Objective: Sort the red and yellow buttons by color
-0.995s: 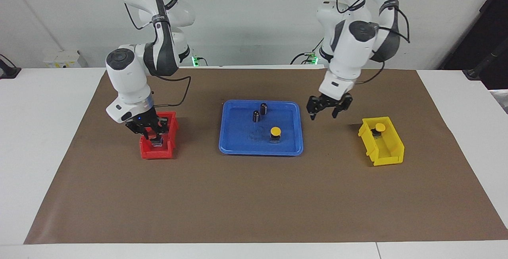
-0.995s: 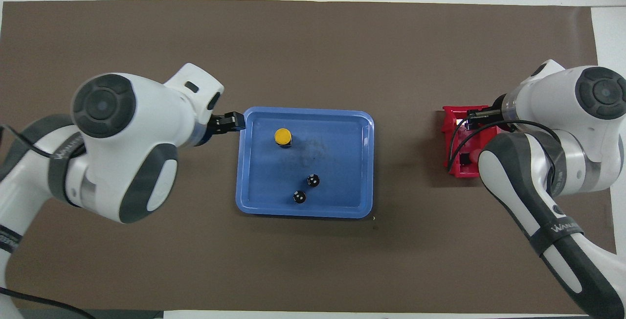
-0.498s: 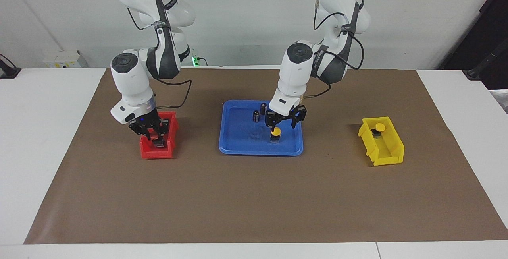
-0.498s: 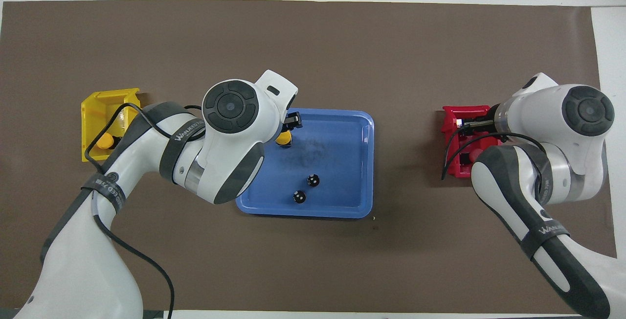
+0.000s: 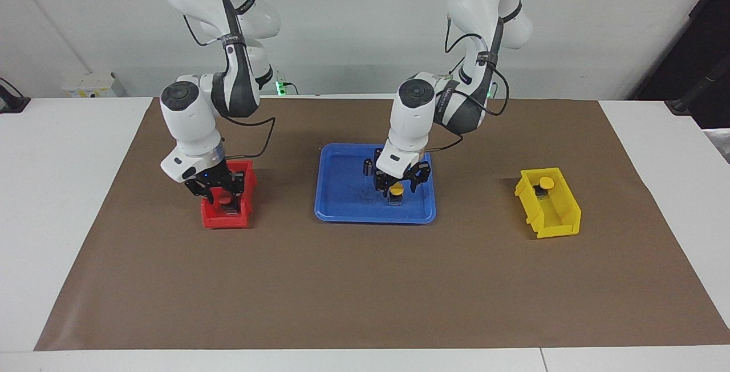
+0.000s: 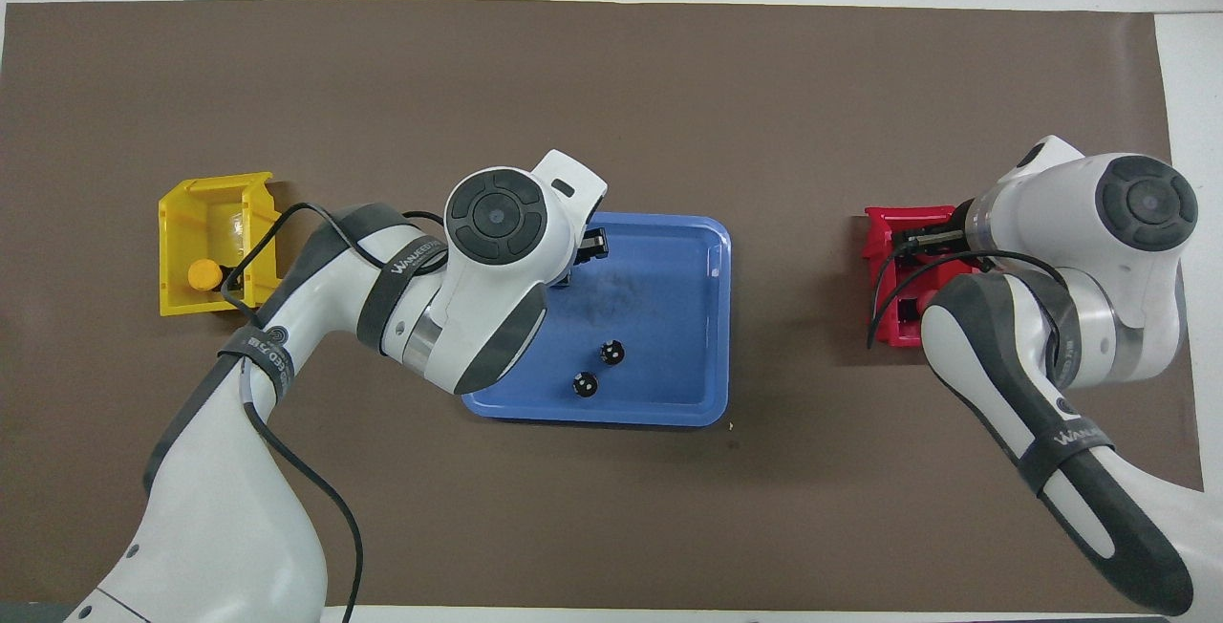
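Note:
A yellow button (image 5: 396, 190) stands in the blue tray (image 5: 342, 212), at the corner toward the left arm's end. My left gripper (image 5: 396, 185) is low over it, open, with one finger on each side of the cap. In the overhead view the left wrist hides this button. Another yellow button (image 5: 546, 182) (image 6: 203, 273) lies in the yellow bin (image 5: 562, 218). My right gripper (image 5: 219, 189) is open just above the red bin (image 5: 225, 222). A red button (image 5: 226, 195) sits in that bin under its fingers.
Two small dark capless cylinders (image 5: 368, 166) (image 6: 611, 352) stand in the tray on its side nearer the robots. The yellow bin (image 6: 177, 212) is at the left arm's end of the brown mat and the red bin (image 6: 884, 222) at the right arm's end.
My left arm swung from near the yellow bin to the tray and came down around the yellow button. My right gripper opened over the red bin, leaving the red button inside.

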Controlling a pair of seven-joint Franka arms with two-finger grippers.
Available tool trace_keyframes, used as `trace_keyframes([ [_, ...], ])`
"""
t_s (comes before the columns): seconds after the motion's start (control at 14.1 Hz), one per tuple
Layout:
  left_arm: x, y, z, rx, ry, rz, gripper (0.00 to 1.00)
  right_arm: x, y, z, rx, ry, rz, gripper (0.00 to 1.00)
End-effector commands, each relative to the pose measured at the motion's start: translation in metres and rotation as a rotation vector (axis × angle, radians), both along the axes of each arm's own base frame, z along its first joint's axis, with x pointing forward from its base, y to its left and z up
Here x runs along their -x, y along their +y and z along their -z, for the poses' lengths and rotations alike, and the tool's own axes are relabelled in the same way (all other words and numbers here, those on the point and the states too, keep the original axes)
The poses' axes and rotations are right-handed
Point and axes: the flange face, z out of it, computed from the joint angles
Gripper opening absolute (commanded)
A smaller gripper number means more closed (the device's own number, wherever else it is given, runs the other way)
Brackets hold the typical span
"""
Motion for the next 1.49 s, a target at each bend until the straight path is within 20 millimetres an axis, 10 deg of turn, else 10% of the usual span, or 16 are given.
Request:
trace_keyframes([
  [0.0,0.001,-0.002,-0.003,-0.029,0.001,-0.01,0.64,-0.011,-0.004,-0.042,-0.011,0.015,-0.01,0.94],
  [0.07,0.002,-0.002,-0.002,-0.031,0.005,-0.024,0.09,-0.011,-0.005,-0.067,-0.008,0.016,-0.005,1.0],
  [0.14,0.0,0.0,-0.003,-0.03,0.004,-0.03,0.01,-0.009,-0.003,-0.091,-0.005,0.03,-0.003,1.0],
  [0.43,-0.015,0.009,-0.037,-0.021,-0.006,-0.056,0.01,0.004,-0.011,-0.194,-0.024,0.119,0.033,1.0],
  [0.64,-0.046,0.07,-0.108,-0.047,0.034,-0.068,0.01,0.032,-0.031,-0.244,-0.022,0.145,0.072,1.0],
  [1.07,-0.116,0.268,-0.133,-0.054,0.055,0.106,0.01,0.037,-0.06,-0.257,-0.049,0.165,0.139,1.0],
  [1.42,-0.132,0.368,-0.128,-0.018,0.04,0.095,0.01,0.038,-0.069,-0.257,-0.052,0.164,0.157,1.0],
])
